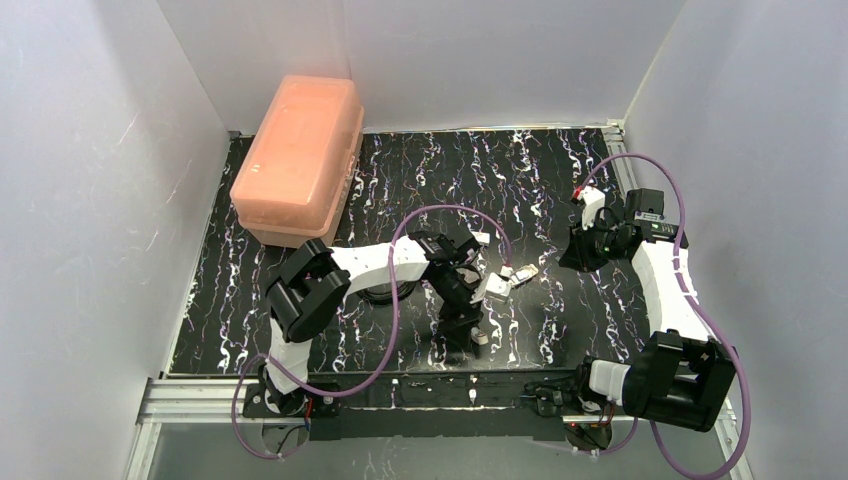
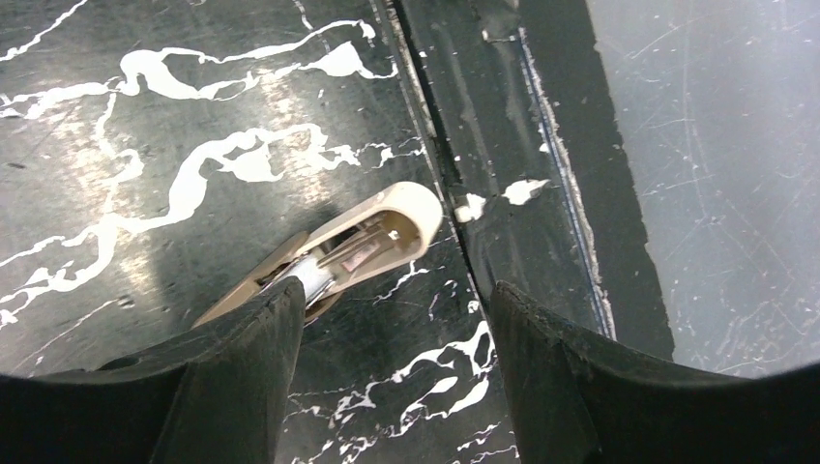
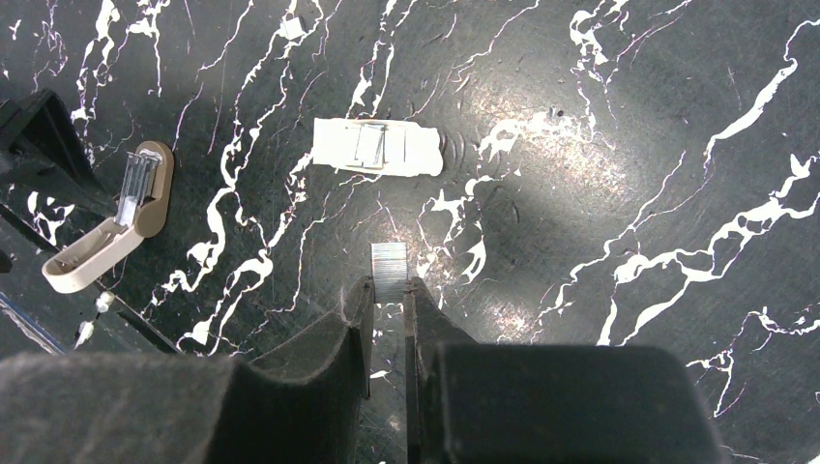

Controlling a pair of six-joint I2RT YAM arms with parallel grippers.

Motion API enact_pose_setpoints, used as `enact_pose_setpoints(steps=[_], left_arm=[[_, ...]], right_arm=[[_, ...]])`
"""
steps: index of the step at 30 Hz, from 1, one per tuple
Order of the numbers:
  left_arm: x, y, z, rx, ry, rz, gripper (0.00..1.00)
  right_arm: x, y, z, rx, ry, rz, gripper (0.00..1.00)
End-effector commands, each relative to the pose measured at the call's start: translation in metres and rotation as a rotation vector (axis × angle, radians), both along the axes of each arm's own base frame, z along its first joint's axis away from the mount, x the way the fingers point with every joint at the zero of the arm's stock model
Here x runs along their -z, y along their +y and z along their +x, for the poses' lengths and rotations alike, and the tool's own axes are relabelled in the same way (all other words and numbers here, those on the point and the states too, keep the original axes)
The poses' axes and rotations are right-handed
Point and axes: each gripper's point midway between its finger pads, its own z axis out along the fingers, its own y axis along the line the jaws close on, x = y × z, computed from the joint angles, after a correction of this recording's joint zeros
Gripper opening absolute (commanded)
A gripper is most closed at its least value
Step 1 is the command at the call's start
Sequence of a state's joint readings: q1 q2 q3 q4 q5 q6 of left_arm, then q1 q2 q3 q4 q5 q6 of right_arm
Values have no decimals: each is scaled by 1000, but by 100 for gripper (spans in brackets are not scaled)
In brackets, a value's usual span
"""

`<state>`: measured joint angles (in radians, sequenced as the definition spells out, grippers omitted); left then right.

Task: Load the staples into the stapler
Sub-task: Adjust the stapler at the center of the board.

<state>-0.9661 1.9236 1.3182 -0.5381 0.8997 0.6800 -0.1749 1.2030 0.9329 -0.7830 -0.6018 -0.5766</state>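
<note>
The stapler (image 3: 106, 222) looks beige in the wrist views. It lies hinged open near the table's front edge, with its silver channel exposed. It also shows in the left wrist view (image 2: 372, 237). My left gripper (image 2: 396, 290) is open wide just behind it, and the left finger (image 2: 242, 367) covers the stapler's rear end. Whether they touch I cannot tell. That gripper hangs at centre front in the top view (image 1: 472, 333). My right gripper (image 3: 390, 287) is shut on the staples (image 3: 390, 261), a short silvery strip held above the table. It sits at the right in the top view (image 1: 582, 252).
The cream staple sleeve (image 3: 377, 147) lies ahead of the right gripper, tan in the top view (image 1: 525, 272). A small white block (image 3: 293, 29) lies beyond it. A pink lidded box (image 1: 298, 160) stands back left. The front rail (image 2: 483, 145) runs just past the stapler. White walls enclose the table.
</note>
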Motion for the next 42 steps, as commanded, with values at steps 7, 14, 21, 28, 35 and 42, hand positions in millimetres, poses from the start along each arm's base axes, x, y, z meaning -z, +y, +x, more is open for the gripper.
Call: enact_pose_setpoints(steps=[7,14,21,28,35,42], left_arm=[[-22,-1,19,-60,-138,-12,74],[-6,26,29,-124,-239,64,75],[15,31,18,-120,-175,95,74],[29,17,26,-138,-149,106,74],[32,1,35,-147,-138,100,74],[26,-17,31,-143,-69,70,74]], right_arm=[[-2,-2,0,2,-23,-8,5],[0,-2,-1,2,-21,-13,4],[1,-2,0,1,-15,-10,4],[2,-3,0,1,-15,-17,4],[5,-4,-1,-4,-11,-23,4],[8,-5,-1,-7,-10,-30,4]])
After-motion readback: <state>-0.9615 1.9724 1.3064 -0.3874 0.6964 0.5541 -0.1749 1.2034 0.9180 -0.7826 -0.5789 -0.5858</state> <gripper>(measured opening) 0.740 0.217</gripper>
